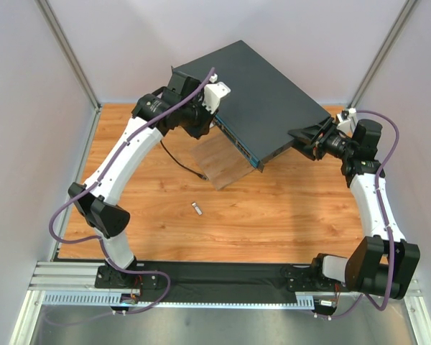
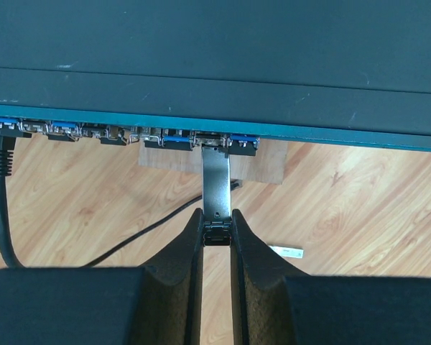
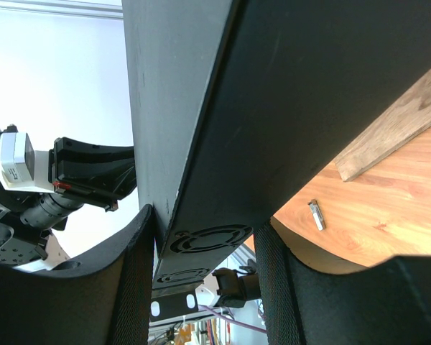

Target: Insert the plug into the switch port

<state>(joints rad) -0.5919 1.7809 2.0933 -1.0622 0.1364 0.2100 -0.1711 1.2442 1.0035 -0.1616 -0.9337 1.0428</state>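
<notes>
The switch (image 1: 262,90) is a flat dark grey box with a teal front edge (image 2: 330,133) carrying a row of ports. It is held tilted above a wooden board (image 1: 219,164). My left gripper (image 2: 217,219) is shut on a thin metal plug (image 2: 216,183). The plug's far end is at the mouth of a port near one end of the row, with most of its body still outside. In the top view my left gripper (image 1: 217,123) is at the front edge. My right gripper (image 3: 205,244) is shut on the switch's vented side (image 3: 201,241), at its right corner (image 1: 302,140).
A second small silver plug (image 1: 197,208) lies loose on the wooden table and also shows in the left wrist view (image 2: 286,251) and the right wrist view (image 3: 315,214). A black cable (image 2: 0,187) is plugged into the leftmost port and trails across the table (image 1: 179,162).
</notes>
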